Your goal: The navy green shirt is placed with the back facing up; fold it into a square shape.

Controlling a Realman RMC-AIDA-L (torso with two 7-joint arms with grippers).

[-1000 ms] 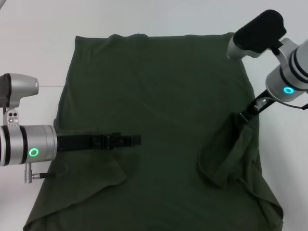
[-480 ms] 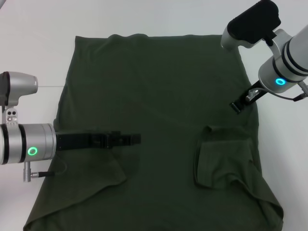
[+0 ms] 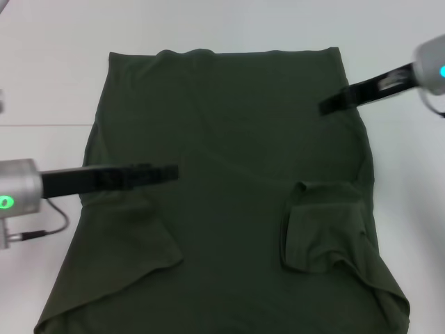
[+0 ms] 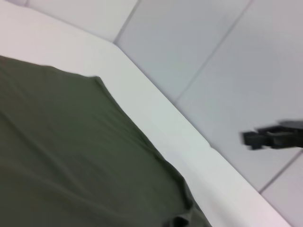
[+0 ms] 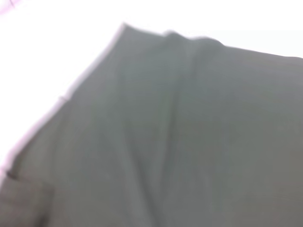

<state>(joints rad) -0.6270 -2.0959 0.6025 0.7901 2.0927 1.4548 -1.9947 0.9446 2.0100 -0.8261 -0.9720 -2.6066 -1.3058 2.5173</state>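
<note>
From the head view, we are seeing the navy green shirt (image 3: 229,188) lying flat on the white table (image 3: 49,62), both sleeves folded inward; left gripper (image 3: 170,172) and right gripper (image 3: 325,107) are hovering empty, finger spread unclear. Both wrist views are showing cloth and bare table. We judge matching, level grasps are needed next.

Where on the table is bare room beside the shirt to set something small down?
Bare table lies to the left of the navy green shirt, beyond its far hem, and along its right edge. The left claw and right claw hang over the shirt's sides.
</note>
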